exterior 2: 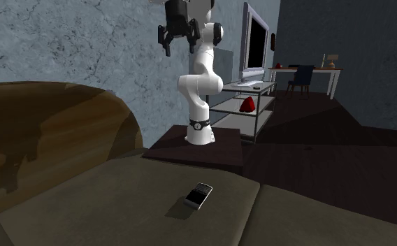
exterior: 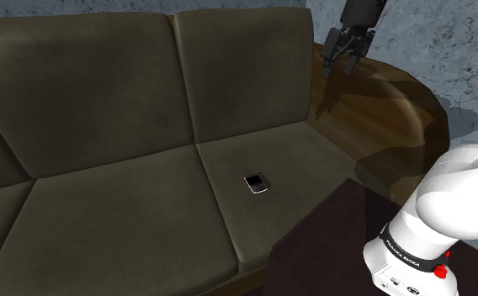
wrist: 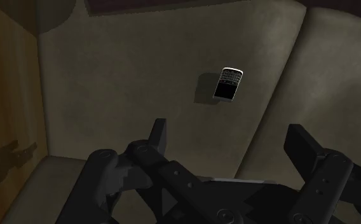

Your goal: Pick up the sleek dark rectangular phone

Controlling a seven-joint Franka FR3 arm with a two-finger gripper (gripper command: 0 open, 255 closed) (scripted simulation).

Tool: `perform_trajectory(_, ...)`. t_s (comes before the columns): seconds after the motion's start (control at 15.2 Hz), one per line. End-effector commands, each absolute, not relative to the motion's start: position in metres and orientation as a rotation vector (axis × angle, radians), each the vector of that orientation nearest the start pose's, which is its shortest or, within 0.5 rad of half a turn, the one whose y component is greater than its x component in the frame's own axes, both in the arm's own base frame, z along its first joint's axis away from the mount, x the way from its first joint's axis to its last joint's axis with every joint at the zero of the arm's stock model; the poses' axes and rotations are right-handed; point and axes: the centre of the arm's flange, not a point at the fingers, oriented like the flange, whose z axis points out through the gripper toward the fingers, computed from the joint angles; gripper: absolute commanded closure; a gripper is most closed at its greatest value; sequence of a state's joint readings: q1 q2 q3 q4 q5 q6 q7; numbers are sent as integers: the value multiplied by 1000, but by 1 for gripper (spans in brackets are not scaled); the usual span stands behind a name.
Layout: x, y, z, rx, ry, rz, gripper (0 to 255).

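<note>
Phone (exterior: 256, 183) lies flat on sofa (exterior: 103, 101) seat cushion (exterior: 313, 168), the one next to wooden armrest (exterior: 380, 109), roughly mid-cushion. Dark face, keypad on one half, screen on other, silvery rim. Nothing touches it.

Gripper (exterior: 344, 52) hangs high over armrest's back corner, well apart from phone, pointing down. Wrist view: fingers (wrist: 158, 135) spread wide, nothing between them, phone (wrist: 229, 84) ahead of gap.

Second exterior view: white arm (exterior 2: 203, 77) stands on dark stand (exterior 2: 204, 150) beside sofa end, TV (exterior 2: 254, 42) behind it.
</note>
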State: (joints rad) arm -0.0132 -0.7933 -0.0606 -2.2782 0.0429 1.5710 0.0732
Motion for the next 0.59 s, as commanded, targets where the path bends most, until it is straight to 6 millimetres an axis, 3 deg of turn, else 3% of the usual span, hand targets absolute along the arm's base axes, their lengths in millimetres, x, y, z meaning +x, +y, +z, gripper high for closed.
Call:
perform_trajectory(0.0, 304, -25, 629, -3046, 197, -129, 0)
perform_trajectory(0.53, 336, 6, 533, -3066, 219, -157, 0)
